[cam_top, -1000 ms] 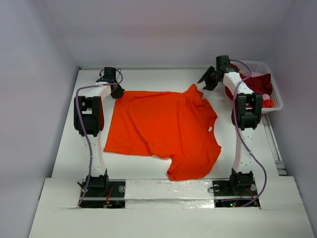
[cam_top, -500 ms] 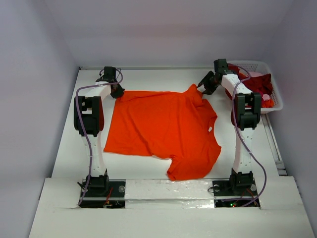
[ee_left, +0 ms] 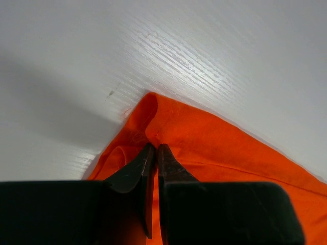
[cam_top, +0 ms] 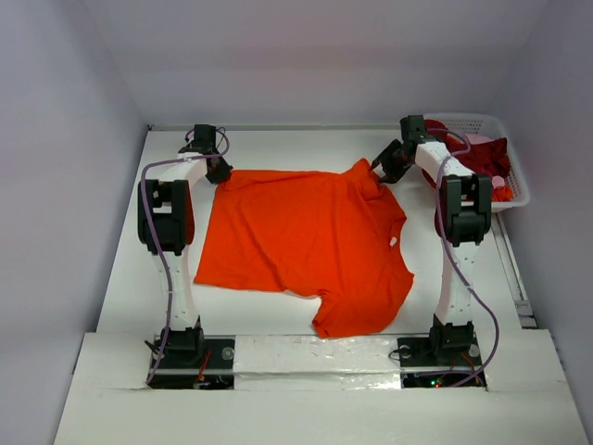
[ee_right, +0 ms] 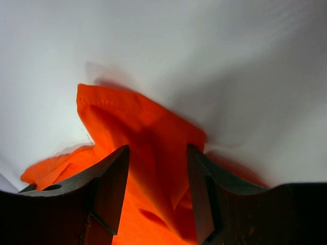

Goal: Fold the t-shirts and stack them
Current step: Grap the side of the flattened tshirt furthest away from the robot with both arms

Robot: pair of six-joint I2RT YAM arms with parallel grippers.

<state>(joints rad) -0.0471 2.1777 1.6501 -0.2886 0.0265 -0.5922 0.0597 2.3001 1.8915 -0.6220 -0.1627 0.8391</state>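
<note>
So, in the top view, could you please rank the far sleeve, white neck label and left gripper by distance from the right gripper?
1. Far sleeve, at the right gripper.
2. White neck label, nearer the bases.
3. Left gripper, across the table.

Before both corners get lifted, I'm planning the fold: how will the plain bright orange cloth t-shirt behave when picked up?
Probably floppy: the plain bright orange cloth t-shirt lies wrinkled, and its corner bunches where the left claw pinches it. The sleeve fold humped inside the open right claw suggests it creases easily and would sag between grips.
</note>
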